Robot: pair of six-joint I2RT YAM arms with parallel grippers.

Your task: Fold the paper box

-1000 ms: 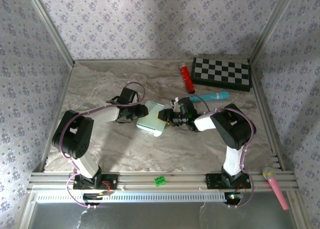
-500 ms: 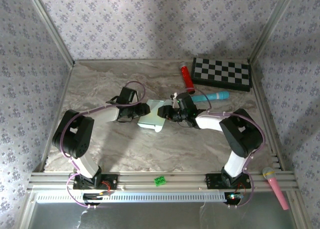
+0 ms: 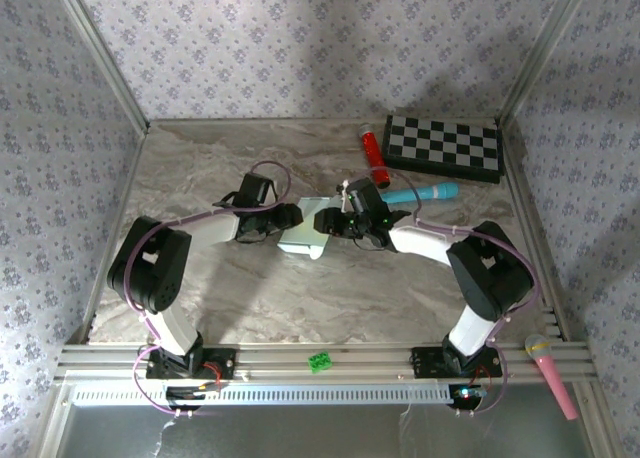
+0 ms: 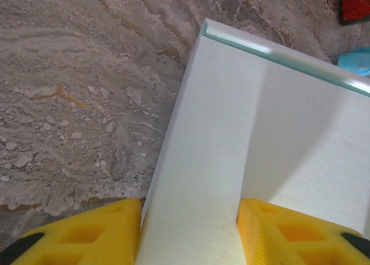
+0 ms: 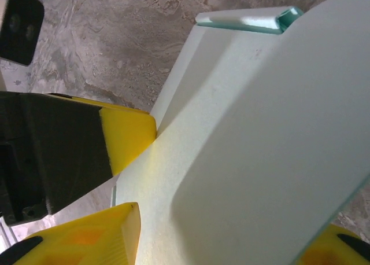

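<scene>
Setting: marbled counter (image 3: pixel 200 168) with flowered walls; two arms reach in from the near edge.
Paper box: pale mint card (image 3: pixel 303 240), partly folded, at mid-counter between the two arm tips, with one flap pointing toward the near edge.
Left jaws: at the box's left side. In the left wrist view a white panel fills the gap between the yellow fingers (image 4: pixel 87 233) and runs on past the right one. I cannot tell whether they press it.
Right jaws: at the box's right side, part open around the card. In the right wrist view a panel runs between the yellow fingers (image 5: pixel 87 236), and a mint-edged lip stands up at its far end.
Far right corner: checkerboard (image 3: pixel 443 146), red cylinder (image 3: pixel 373 153) just beside its left end, teal microphone (image 3: pixel 428 193) near the right arm.
Near rail: pink microphone (image 3: pixel 550 366) at the right end.
</scene>
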